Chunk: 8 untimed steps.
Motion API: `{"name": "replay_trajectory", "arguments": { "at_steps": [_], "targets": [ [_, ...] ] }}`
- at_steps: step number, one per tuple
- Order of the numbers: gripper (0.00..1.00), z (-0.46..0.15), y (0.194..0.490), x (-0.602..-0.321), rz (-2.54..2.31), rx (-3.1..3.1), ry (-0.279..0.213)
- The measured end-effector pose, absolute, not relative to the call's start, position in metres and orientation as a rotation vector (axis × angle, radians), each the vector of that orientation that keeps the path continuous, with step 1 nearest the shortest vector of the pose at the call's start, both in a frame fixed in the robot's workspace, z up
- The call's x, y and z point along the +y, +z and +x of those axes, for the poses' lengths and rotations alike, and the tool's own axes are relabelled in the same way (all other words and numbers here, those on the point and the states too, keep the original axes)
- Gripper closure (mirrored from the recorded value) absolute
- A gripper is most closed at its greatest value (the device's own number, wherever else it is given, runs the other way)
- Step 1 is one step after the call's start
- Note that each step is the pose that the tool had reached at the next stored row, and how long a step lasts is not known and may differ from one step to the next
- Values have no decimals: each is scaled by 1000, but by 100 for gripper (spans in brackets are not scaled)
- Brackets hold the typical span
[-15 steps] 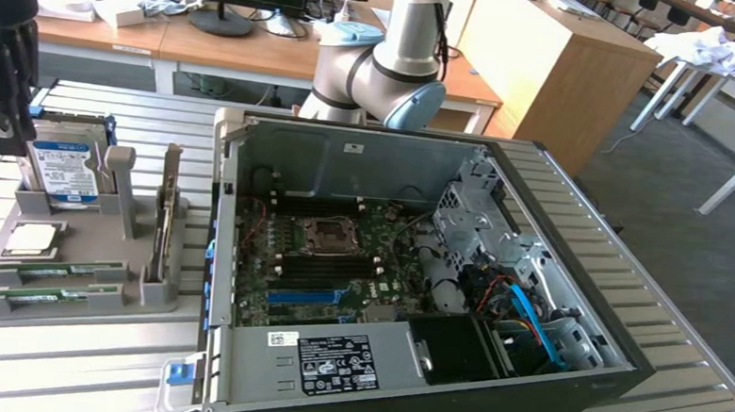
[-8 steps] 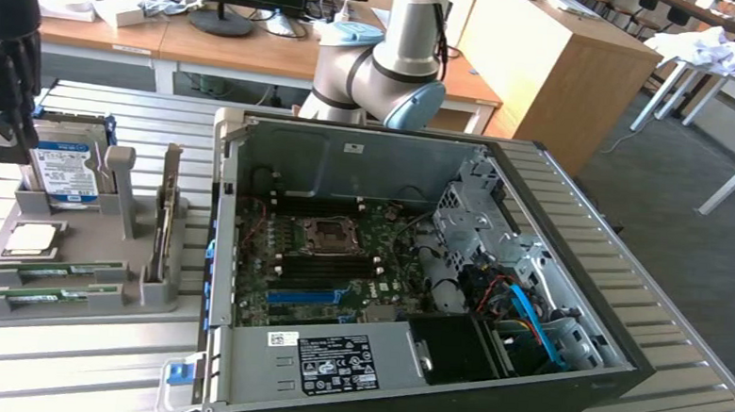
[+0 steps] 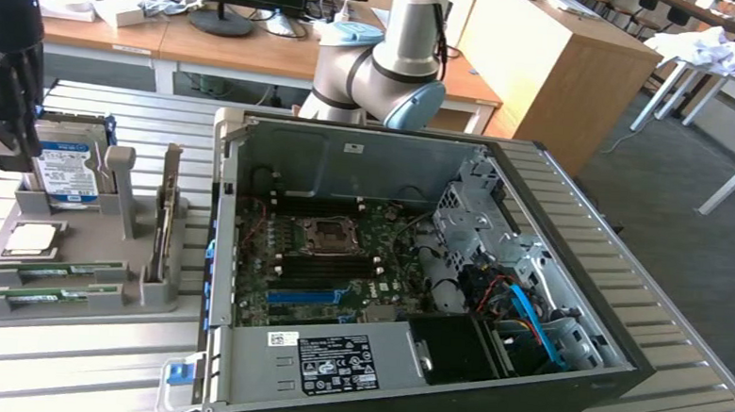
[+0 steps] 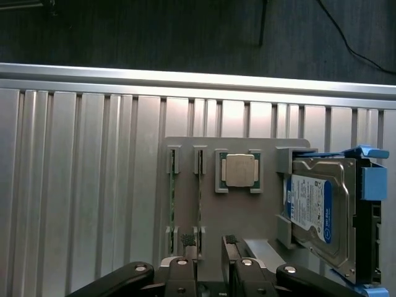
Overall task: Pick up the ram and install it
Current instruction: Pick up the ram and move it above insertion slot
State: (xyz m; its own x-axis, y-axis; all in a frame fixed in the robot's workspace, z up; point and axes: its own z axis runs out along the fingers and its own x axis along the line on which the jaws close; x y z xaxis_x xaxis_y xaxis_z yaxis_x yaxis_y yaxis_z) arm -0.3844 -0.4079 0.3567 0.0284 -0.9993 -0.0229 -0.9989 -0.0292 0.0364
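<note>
The ram [image 4: 199, 198] sat in a grey holder tray [image 4: 247, 213] on the slatted metal table [image 4: 80, 185]. It stood on its long edge in a slot just beside the processor chip [image 4: 240, 171]. A second ram stick [image 4: 171, 198] stood parallel to it, one slot further from the chip. In the exterior view both sticks ran lengthwise along the view's left-right line. One end of each pointed toward the open computer case [image 3: 344, 162], which stood just beside the tray on the exterior view's right. Neither stick was held or touched.

The wrist view presented the sticks edge-on as thin green lines, with the hard drive [image 4: 315, 210] on the chip's other side. The exterior view added the case interior, where the motherboard [image 3: 327, 261] lay flat and exposed.

The gripper [image 4: 210, 239] hung above the tray, pointing straight down. Its two fingers [image 4: 188, 240] stood open with nothing gripped between them. In the exterior view its dark body was at the view's left edge, over the hard-drive end of the tray. The arm [image 3: 394, 66] rose as a grey-and-blue joint behind the case, on the far side of the table.
</note>
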Motion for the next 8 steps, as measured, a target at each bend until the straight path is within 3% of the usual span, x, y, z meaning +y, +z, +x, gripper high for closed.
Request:
{"name": "replay_trajectory", "arguments": {
  "at_steps": [8],
  "targets": [
    [70,-384,347,-408,2245,-2182,-65]
  ]
}}
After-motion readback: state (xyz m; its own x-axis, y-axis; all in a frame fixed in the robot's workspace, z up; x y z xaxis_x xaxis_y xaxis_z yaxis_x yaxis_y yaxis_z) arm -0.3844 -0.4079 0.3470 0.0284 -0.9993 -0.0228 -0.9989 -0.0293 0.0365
